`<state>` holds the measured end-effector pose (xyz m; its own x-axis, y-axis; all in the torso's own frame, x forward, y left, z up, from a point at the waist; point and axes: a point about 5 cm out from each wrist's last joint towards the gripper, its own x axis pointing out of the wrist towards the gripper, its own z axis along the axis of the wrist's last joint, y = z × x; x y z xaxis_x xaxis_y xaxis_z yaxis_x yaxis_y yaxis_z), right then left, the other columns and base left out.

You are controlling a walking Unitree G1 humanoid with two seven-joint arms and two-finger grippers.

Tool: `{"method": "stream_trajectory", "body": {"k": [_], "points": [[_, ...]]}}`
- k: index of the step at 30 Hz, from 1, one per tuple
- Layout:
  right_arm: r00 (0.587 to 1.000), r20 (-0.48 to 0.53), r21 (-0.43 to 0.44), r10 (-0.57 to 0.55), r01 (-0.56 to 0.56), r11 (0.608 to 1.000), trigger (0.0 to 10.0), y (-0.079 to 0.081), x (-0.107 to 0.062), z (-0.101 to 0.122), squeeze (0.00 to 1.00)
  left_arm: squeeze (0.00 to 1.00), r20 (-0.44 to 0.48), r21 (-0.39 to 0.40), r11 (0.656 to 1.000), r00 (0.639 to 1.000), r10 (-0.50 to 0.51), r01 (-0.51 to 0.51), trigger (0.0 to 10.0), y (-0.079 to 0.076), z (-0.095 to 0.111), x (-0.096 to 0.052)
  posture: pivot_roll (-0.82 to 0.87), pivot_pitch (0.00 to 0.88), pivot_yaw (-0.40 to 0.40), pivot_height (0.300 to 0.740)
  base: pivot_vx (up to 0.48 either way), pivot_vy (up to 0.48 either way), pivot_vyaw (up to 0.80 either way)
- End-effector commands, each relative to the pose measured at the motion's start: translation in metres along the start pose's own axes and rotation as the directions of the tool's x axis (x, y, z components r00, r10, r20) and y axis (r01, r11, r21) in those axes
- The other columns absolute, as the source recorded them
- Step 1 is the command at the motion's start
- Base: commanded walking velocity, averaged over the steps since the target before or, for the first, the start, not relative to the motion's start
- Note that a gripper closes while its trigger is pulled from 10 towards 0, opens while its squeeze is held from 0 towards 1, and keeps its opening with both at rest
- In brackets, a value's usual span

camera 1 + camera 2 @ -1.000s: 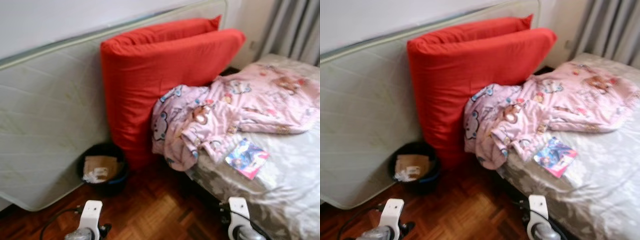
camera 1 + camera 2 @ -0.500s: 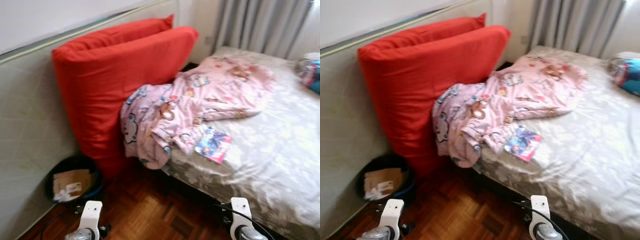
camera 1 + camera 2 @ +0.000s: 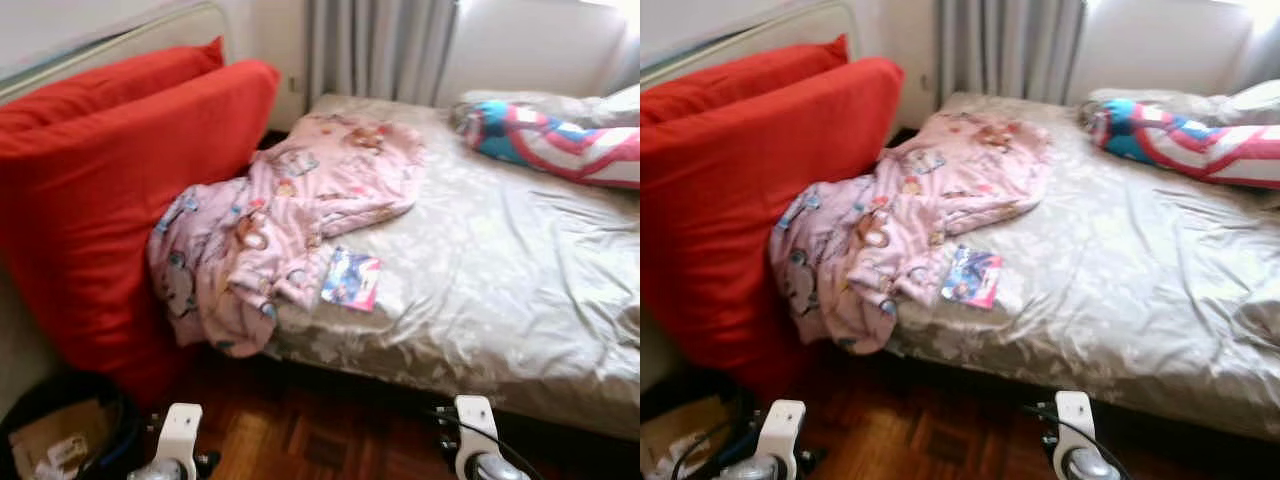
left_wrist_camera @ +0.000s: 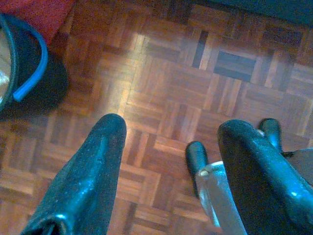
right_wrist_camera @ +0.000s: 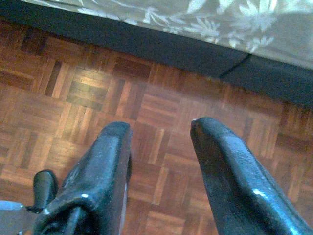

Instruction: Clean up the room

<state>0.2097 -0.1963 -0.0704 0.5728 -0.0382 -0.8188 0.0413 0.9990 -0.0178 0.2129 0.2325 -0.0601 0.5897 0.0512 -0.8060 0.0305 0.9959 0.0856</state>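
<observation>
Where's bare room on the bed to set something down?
Free: the grey sheet between the small booklet and the blue-red-white pillow, down to the near edge. Crowded: the bed's left side, where the pink blanket spills off against the red cushion.

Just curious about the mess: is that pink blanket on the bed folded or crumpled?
Crumpled. The pink blanket lies bunched in wrinkles, one end spilling over the bed edge.
</observation>
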Motion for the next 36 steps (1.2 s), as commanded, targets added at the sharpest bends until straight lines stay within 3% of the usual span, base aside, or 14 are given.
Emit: {"method": "stream_trajectory", "body": {"k": [1, 12, 36], "points": [[1.000, 0.002, 0.007, -0.007, 0.007, 1.000, 10.0, -0.0025, -0.0003, -0.0002, 0.00, 0.00, -0.015, -0.002, 1.000, 1.000, 0.000, 0.000, 10.0, 0.0005, -0.0047, -0.0006, 0.04, 0.000, 0.013, 0.740, 0.000, 0.000, 0.00], [1.000, 0.010, 0.025, -0.006, 0.006, 1.000, 10.0, -0.0021, -0.0003, 0.0001, 0.00, 0.00, -0.009, -0.017, 1.000, 1.000, 0.003, -0.003, 10.0, 0.0006, -0.0044, -0.0006, 0.04, 0.000, 0.014, 0.740, 0.000, 0.000, 0.00], [1.000, 0.010, 0.033, 0.004, -0.005, 0.999, 10.0, -0.0010, -0.0002, 0.0001, 0.00, 0.00, -0.007, -0.019, 1.000, 1.000, 0.001, -0.001, 10.0, 0.0010, -0.0042, -0.0006, 0.04, 0.000, 0.018, 0.740, 0.278, 0.000, 0.00]]}}
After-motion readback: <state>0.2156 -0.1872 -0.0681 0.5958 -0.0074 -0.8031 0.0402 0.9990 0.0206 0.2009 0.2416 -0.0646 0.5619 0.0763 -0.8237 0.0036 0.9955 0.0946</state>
